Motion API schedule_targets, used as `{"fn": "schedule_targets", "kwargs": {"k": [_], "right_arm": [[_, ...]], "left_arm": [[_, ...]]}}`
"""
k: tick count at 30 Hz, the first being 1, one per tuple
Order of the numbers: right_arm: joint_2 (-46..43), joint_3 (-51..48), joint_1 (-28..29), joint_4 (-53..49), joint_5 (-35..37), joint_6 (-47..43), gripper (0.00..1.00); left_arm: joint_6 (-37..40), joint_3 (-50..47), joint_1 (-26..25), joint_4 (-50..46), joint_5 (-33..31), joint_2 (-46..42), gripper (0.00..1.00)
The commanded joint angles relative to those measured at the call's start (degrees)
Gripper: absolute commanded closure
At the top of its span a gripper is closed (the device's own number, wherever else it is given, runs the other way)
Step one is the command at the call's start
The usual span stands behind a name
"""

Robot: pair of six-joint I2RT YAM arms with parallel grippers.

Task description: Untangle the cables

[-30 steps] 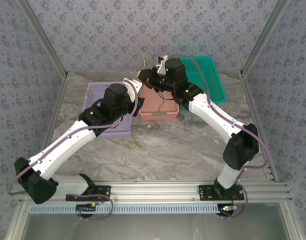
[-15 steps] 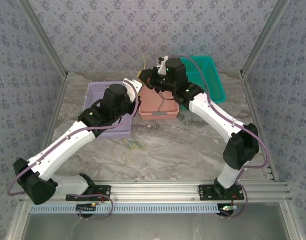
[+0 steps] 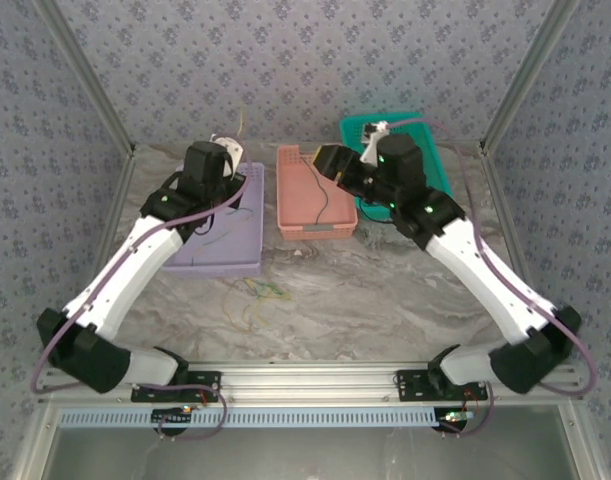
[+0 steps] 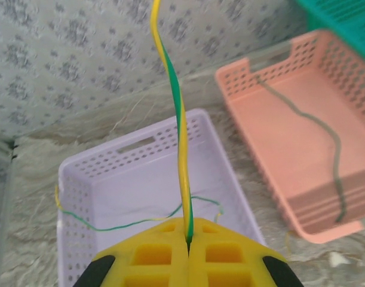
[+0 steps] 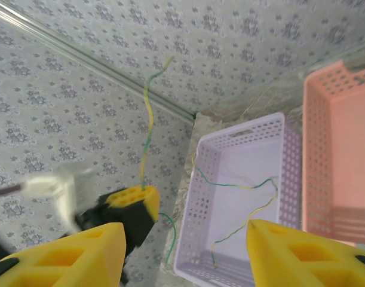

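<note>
- Overhead view: the left claw (image 3: pixel 228 143) is up over the far end of the purple basket (image 3: pixel 220 268), with a yellow-green cable (image 3: pixel 240 120) sticking up out of it. The right claw (image 3: pixel 325 160) hangs over the far end of the pink basket (image 3: pixel 297 195), which has a black cable (image 3: pixel 326 205) lying in it. A green basket (image 3: pixel 435 170) sits just beside the pink one, partly behind the right arm. A small bunch of loose cables (image 3: pixel 260 295) lies on the counter (image 3: pixel 385 290), just in front of the purple basket.
- Left wrist view: the left claw (image 4: pixel 188 239) is clenched tight on the yellow-green cable (image 4: pixel 179 119), which runs straight up out of frame. Below it, a thin green cable (image 4: pixel 134 224) lies across the floor of the purple basket (image 4: pixel 80 173).
- Right wrist view: the right claw (image 5: pixel 182 251) is released, its yellow fingers (image 5: pixel 68 257) spread wide with nothing between them. Past them, the left claw (image 5: pixel 131 203) is pinching its cable, and thin wires (image 5: pixel 236 185) lie inside the purple basket.
</note>
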Motion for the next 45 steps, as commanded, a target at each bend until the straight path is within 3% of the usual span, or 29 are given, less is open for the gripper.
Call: {"fn": "schedule_targets", "kwargs": {"k": [1, 14, 30, 31, 33, 34, 36, 40, 45], "right_arm": [[-4.2, -4.0, 1.0, -3.3, 5.6, -5.6, 0.42], [-12.5, -15.6, 4.5, -5.3, 8.5, -6.4, 0.43], [-11.6, -17.0, 5.4, -5.6, 9.3, -5.9, 0.42], [-11.5, -17.0, 5.4, -5.7, 9.2, -5.9, 0.42], [-11.3, -17.0, 5.6, -5.6, 9.2, -6.1, 0.42], [-11.2, -17.1, 5.6, -5.6, 9.3, -6.2, 0.42], [-11.0, -17.1, 5.9, -5.6, 9.7, -6.2, 0.42], [-10.7, -17.1, 6.5, -5.8, 10.7, -6.3, 0.42], [-9.3, -17.2, 9.8, -8.0, 16.1, -7.6, 0.43]], "left_arm": [[1.9, 1.0, 1.2, -2.5, -3.6, 4.2, 1.00], [-8.2, 1.6, 2.2, -6.3, -11.9, 20.7, 1.00], [-16.1, 7.4, 2.3, -9.9, -5.7, 33.8, 0.99], [-16.6, 7.9, 2.4, -10.5, -5.7, 33.5, 0.93], [-17.5, 7.5, 2.3, -10.1, -5.5, 30.8, 0.62], [-17.8, 7.0, 2.2, -9.5, -5.4, 29.0, 0.52], [-18.4, 7.3, 2.1, -9.5, -5.1, 24.9, 0.38], [-19.3, 12.0, 2.0, -14.6, -5.4, 20.7, 0.29], [-23.0, 11.1, 1.9, -16.8, -3.6, 10.1, 0.26]]}}
